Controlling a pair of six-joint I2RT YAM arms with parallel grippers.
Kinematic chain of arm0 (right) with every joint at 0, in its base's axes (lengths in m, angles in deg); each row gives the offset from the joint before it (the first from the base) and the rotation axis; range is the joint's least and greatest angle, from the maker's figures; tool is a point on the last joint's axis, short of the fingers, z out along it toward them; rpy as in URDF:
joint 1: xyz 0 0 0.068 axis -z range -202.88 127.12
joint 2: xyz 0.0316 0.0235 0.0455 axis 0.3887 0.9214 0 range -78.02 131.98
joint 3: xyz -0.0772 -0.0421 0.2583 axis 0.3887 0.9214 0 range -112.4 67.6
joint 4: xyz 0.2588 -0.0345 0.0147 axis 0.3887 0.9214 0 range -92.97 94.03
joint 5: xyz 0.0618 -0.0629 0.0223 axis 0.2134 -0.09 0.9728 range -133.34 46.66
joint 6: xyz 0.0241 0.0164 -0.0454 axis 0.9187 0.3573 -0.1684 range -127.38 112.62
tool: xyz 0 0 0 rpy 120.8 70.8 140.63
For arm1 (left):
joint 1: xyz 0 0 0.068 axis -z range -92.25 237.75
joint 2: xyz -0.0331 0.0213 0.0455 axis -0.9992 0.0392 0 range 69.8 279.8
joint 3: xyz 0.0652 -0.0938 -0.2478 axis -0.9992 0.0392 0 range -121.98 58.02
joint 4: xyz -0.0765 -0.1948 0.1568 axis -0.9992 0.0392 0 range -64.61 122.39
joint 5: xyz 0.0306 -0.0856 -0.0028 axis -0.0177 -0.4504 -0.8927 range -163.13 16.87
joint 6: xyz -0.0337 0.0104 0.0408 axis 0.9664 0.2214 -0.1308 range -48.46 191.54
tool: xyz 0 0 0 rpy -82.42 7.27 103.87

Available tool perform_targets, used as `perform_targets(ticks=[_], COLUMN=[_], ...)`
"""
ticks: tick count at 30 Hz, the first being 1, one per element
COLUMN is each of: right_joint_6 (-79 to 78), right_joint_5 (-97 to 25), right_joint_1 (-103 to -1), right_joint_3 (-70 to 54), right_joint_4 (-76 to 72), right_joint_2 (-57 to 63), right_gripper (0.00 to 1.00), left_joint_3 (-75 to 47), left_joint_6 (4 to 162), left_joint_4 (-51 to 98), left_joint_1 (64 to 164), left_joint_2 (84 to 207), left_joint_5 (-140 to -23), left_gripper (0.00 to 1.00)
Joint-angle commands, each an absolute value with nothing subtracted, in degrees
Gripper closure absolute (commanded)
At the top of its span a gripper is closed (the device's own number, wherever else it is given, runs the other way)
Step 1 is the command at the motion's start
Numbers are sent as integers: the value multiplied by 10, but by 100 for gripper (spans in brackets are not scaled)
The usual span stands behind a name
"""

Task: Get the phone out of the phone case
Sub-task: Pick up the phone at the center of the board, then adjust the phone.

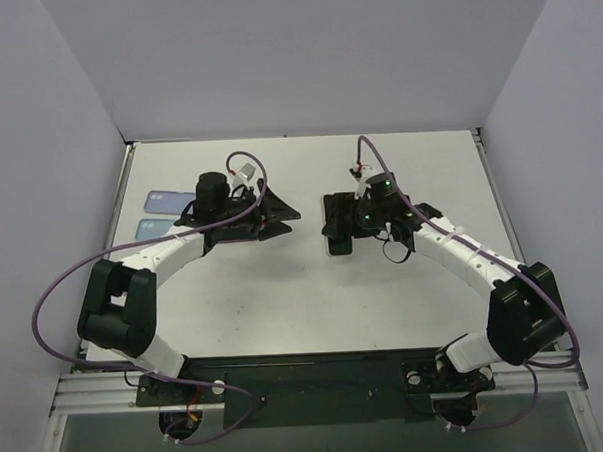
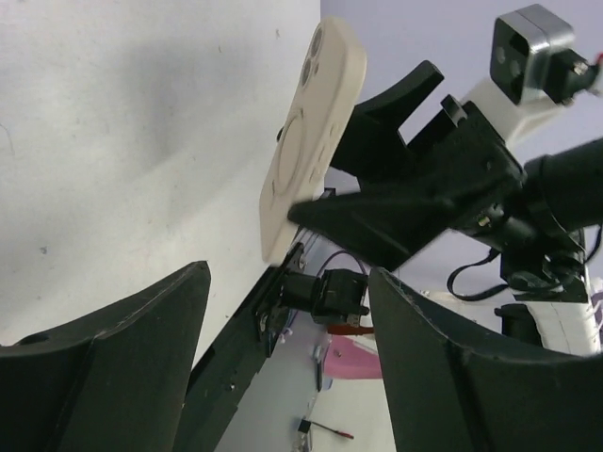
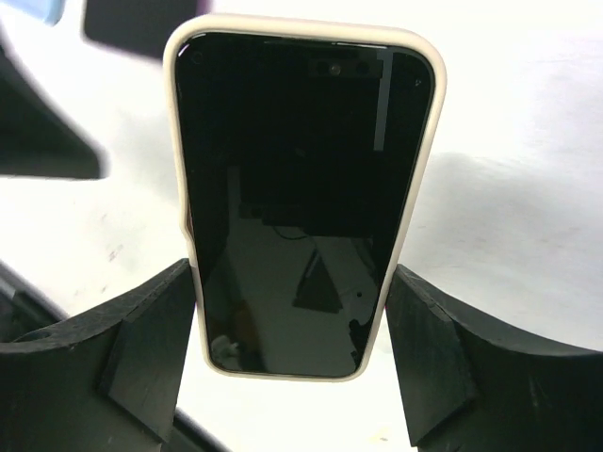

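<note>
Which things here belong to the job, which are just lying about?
Job: phone, cream phone case around it, right gripper gripping the case, left gripper open.
Lying about: dark blue slab, light blue slab, far left; phones or cases, can't tell.

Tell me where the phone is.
The phone, inside its cream case, sits between the jaws of the right arm, right of centre in the top view.

A white table (image 1: 285, 307) stands boxed in by three plain, pale grey panels, the back wall (image 1: 304, 56), the left wall (image 1: 30, 198) and the right wall (image 1: 577, 124), under soft, even light that throws only faint shadows, with a metal rail (image 1: 99, 393) along its near edge.
</note>
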State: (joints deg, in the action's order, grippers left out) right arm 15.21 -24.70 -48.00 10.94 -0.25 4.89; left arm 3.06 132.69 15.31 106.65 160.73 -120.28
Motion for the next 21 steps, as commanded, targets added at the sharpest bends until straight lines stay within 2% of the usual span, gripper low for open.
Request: perform_targets(ticks=[1,7,9,10,15,20,21], right_joint_6=[132,106,100,93,51,47,54], right_joint_5=[-235,-250,-264,-266,-311,-356,-365], right_joint_1=[-555,-621,-638,-643,-676,-684,-683], right_joint_3=[84,35,30,24,-9,-7,-7], right_joint_4=[-31,18,23,29,99,120,129], right_joint_2=[10,-5,-14,-16,-5,-1,1], right_gripper=[100,100,100,100,100,100,89], left_joint_3=[12,5,-1,-5,1,24,26], left_joint_6=[1297,1279,1267,1259,1274,1311,1317], left_joint_4=[146,165,183,198,169,89,76], left_joint_1=[1092,1103,1104,1104,1109,1123,1124], left_joint_2=[1600,1616,1623,1631,1644,1642,1639], left_joint_5=[-1202,-1204,-1197,-1196,-1217,-1245,-1246], left_gripper=[21,21,26,33,52,85,89])
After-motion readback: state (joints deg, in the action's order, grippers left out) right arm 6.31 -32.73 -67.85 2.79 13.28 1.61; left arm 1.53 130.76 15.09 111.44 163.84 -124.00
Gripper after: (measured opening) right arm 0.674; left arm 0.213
